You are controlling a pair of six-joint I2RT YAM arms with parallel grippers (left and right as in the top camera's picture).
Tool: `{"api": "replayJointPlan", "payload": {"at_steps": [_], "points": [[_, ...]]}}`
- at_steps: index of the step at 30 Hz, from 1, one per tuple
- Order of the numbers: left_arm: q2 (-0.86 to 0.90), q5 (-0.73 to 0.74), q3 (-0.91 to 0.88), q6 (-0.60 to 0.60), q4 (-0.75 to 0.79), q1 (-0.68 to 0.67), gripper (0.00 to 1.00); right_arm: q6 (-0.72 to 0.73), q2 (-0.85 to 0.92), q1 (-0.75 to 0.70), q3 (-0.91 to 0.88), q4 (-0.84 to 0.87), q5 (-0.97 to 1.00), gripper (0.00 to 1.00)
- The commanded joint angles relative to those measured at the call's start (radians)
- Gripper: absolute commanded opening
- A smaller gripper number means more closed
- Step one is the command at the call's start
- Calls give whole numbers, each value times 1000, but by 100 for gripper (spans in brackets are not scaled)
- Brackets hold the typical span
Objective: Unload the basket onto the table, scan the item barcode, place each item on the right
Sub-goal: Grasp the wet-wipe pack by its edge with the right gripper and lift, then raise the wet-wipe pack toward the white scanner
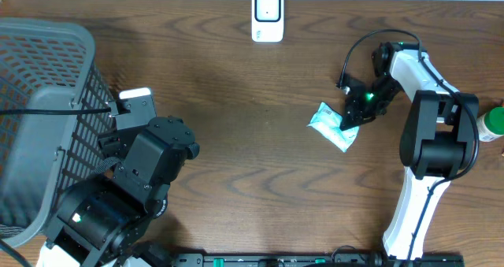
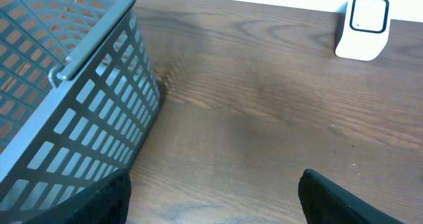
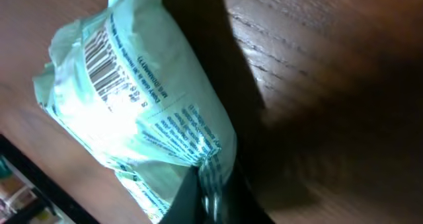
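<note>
Pinched between the dark fingertips (image 3: 182, 203) of the right gripper (image 3: 210, 201), at 6 o'clock in the right wrist view, is the long side of a pale green packet (image 3: 145, 112); the jaws are clenched on it. From there the packet runs up toward 11 o'clock, with its barcode (image 3: 99, 62) facing the lens near the far end and lines of small green print below it. Wood grain shows at 1 o'clock, partly in shadow

In the overhead view the packet (image 1: 334, 126) lies on the brown table (image 1: 236, 157) at about 3 o'clock from the table's middle, and the right gripper (image 1: 352, 119) meets it at the packet's 3 o'clock side. A white scanner (image 1: 267, 16) stands upright at 12 o'clock by the far edge, well apart from the packet. A green-capped bottle (image 1: 492, 123) sits at the 3 o'clock edge, beyond the white arm

A grey mesh basket (image 1: 47, 78) fills the 9 o'clock side, and the black left arm stands just beside it at 7 o'clock. In the left wrist view the left gripper (image 2: 211, 201) is released, its fingers (image 2: 344, 201) spread well apart over bare wood with nothing between them. There the basket (image 2: 79, 105) is at 9 o'clock and the scanner (image 2: 362, 27) at 1 o'clock
</note>
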Motion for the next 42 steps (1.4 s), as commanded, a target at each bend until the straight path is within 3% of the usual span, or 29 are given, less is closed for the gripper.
{"api": "replayJointPlan", "payload": {"at_steps": [1,5,12,17,26,29,34,42], "points": [[-2,-5,0,-9,-3,2,81,51,72,5,-22,22,104,1],[-2,-5,0,-10,-3,2,81,74,68,6,71,-41,49,1],[-2,-5,0,-10,-3,2,81,112,36,39,410,-226,31,1],[-2,-5,0,-10,-3,2,81,102,-90,127,594,-266,21,2],[-2,-5,0,-10,-3,2,81,44,-293,271,601,-242,40,2],[-2,-5,0,-10,-3,2,81,130,-306,309,601,-215,169,2],[-2,-5,0,-10,-3,2,81,313,-306,357,600,-121,552,2],[-2,-5,0,-10,-3,2,81,438,-304,483,586,113,1099,2]]}}
